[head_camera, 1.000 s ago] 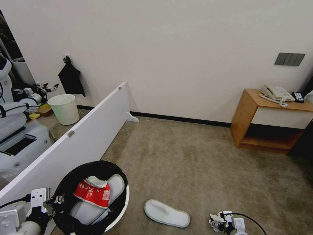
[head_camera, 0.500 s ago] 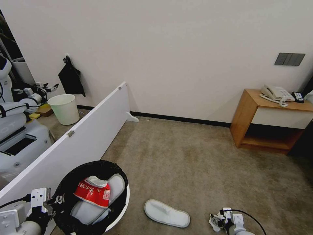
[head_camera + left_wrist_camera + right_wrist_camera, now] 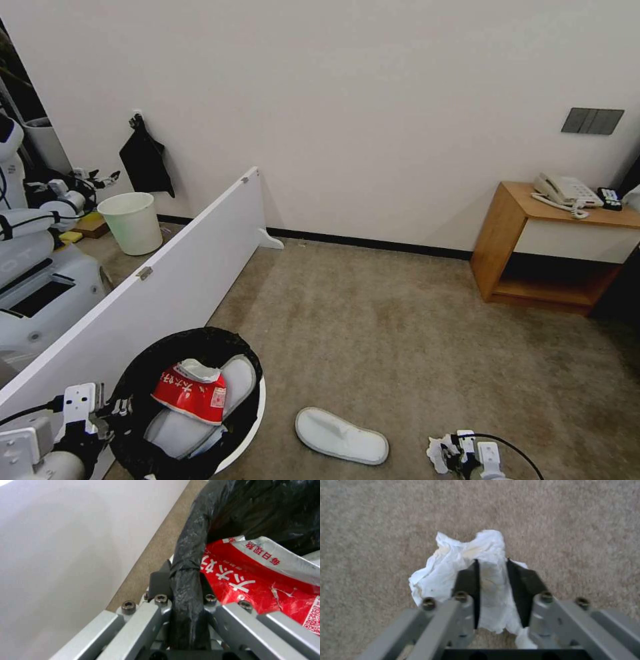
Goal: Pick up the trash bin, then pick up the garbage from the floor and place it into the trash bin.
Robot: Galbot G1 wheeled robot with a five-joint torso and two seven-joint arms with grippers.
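Right wrist view, crumpled white tissue (image 3: 460, 562) between right claw's closing fingers

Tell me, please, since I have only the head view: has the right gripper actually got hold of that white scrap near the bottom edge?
Observer: Not yet. In the right wrist view the right gripper is still closing on a fold of the white tissue between its two black fingers, and the rest of the tissue bulges out to one side.
Operator: Thank you. Is the left gripper holding the bin properly?
Observer: The left wrist view shows the left gripper shut on the bag-wrapped rim of the trash bin. One finger is outside the rim and the other is inside, beside the red-white packet.
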